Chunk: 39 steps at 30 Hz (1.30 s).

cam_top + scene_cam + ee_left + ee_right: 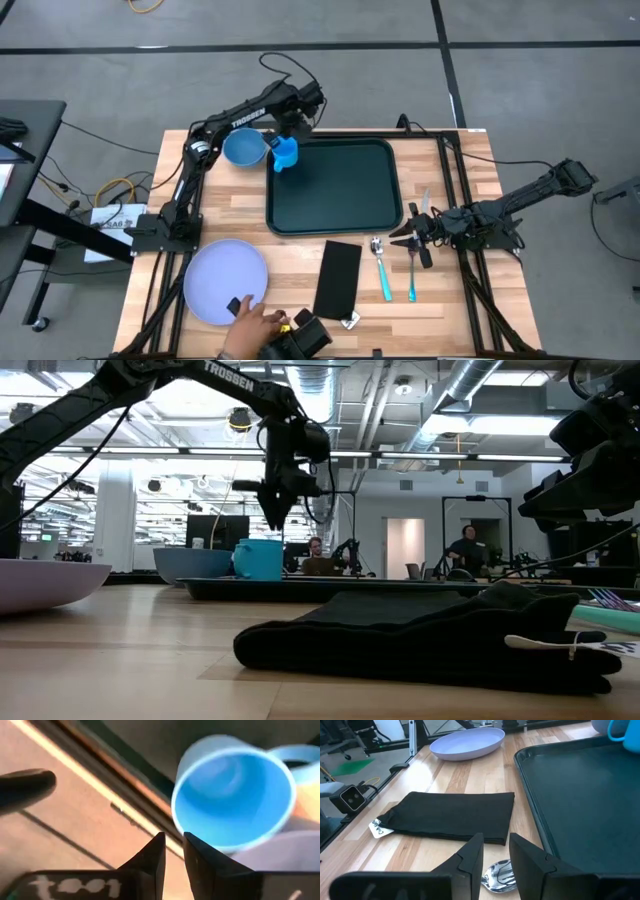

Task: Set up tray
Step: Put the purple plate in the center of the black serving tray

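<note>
High view | left gripper [283, 132] nearly closed, empty, over smooth blue cup [286, 154] | rimmed green tray [335, 187]

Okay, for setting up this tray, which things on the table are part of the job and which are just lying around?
Part of the job:
tray
blue cup, standing in the tray's corner
blue bowl
lavender plate
black napkin
spoon and fork
left gripper above the cup

Just lying about:
cables on the floor
person's hand at the table's edge
</note>
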{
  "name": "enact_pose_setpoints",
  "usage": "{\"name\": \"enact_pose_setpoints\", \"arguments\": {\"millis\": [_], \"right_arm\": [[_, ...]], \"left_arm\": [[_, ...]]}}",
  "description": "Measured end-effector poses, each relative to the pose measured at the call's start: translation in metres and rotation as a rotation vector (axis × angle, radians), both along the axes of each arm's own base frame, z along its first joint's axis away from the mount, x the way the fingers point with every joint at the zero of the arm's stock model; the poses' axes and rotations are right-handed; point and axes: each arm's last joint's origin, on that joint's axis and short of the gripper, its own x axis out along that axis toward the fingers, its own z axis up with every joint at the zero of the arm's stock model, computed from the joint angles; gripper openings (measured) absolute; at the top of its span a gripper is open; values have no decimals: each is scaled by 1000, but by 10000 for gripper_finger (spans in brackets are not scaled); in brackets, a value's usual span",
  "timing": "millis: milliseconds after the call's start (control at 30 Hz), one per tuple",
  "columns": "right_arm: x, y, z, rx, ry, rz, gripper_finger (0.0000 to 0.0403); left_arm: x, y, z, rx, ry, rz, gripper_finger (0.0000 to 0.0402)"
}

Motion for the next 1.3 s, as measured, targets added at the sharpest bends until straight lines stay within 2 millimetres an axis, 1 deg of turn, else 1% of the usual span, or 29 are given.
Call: {"name": "enact_pose_setpoints", "arguments": {"millis": [100,167,233,300,400,500,567,633,700,733,800,900,967,1067,1167,1233,1300], "right_arm": [[0,0,0,0,0,0,87],[0,0,0,0,0,0,87],[0,0,0,0,0,0,87],[0,0,0,0,0,0,87],[0,0,0,0,0,0,87],[0,0,0,0,0,1,87],[0,0,0,0,0,0,87],[0,0,0,0,0,0,87],[0,0,0,0,0,0,87],[0,0,0,0,0,0,87],[0,0,0,0,0,0,87],[0,0,0,0,0,0,87],[0,0,0,0,0,0,87],[0,0,0,0,0,0,87],[0,0,0,0,0,0,87],[0,0,0,0,-1,0,87],[0,0,0,0,0,0,87]], "left_arm": [[-1,-3,20,11,-37,61,57],[-1,-8,38,9,-104,107,57],[0,-19,57,12,-189,177,57],[1,-34,74,13,-267,267,57],[3,-60,91,-4,-374,475,57],[3,-85,100,-53,-448,758,57],[3,-102,103,-97,-463,917,57],[8,-118,104,-189,-474,1011,57],[15,-136,105,-326,-478,1077,57],[17,-147,106,-391,-459,1083,57],[23,-175,110,-473,-433,1022,57],[30,-222,111,-512,-401,943,57],[28,-255,118,-531,-395,887,57],[13,-305,134,-501,-442,803,57],[-6,-353,146,-412,-537,721,57],[-24,-380,153,-385,-589,696,57],[-42,-404,154,-367,-621,704,57]]}}
